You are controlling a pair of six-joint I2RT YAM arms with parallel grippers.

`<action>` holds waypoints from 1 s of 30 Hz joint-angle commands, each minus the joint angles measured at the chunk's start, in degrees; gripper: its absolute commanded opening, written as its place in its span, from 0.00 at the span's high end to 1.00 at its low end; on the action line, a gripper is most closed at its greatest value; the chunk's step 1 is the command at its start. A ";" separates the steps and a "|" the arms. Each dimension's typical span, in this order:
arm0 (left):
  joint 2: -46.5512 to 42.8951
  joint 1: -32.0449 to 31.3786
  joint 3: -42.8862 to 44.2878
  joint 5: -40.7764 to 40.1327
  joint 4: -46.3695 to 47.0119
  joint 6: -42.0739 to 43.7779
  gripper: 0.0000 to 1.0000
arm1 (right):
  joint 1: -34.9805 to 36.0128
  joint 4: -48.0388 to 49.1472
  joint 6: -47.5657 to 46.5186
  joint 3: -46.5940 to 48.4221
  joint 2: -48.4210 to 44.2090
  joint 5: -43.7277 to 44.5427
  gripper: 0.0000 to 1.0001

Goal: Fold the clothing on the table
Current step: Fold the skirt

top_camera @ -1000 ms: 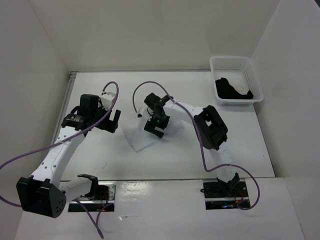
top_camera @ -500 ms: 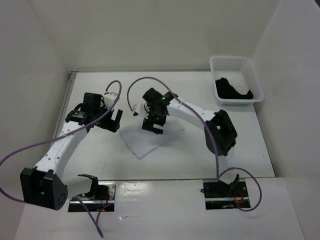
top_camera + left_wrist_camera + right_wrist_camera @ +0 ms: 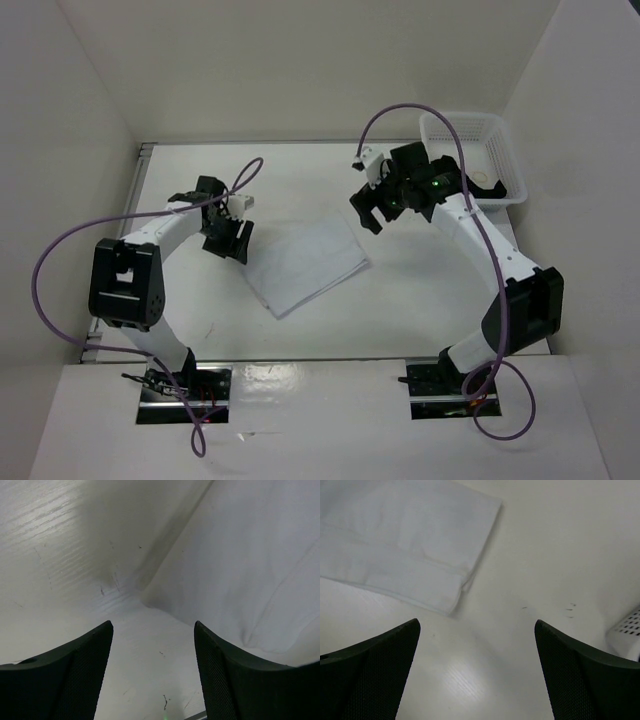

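My right arm has swung off the clothing since a moment ago. My right claw now hangs near the basket, and my left claw sits just beside the clothing's left edge.

From above, the clothing lies flat mid-surface as a neat rectangle, with nothing gripping it. The basket holds a black garment.

At my left wrist the jaws are partly apart and empty, with a corner of the clothing just ahead. If I close here, I may pinch one layer and drag the fold open.

At my right wrist the jaws are wide and empty, and the basket's corner is close, so a careless swing could clip it.
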 commanded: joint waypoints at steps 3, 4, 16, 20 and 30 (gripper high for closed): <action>1.77 0.39 2.60 3.70 -0.41 -0.13 0.28 | 0.35 4.32 2.51 -3.85 -4.60 -1.90 0.01; 2.29 0.39 2.60 4.40 -0.41 -0.13 0.28 | 0.34 4.32 2.51 -4.54 -4.61 -1.90 0.01; 7.13 0.39 2.07 3.79 -0.41 -0.13 0.50 | 0.34 5.99 3.74 -6.83 -4.61 -3.66 0.01; 8.19 0.39 2.07 3.26 0.11 -0.66 0.52 | 0.34 6.52 3.74 -7.45 -4.61 -3.66 0.01; 11.97 0.39 5.32 2.74 1.26 -3.65 0.86 | 0.34 5.82 4.27 -4.73 1.71 -4.72 0.01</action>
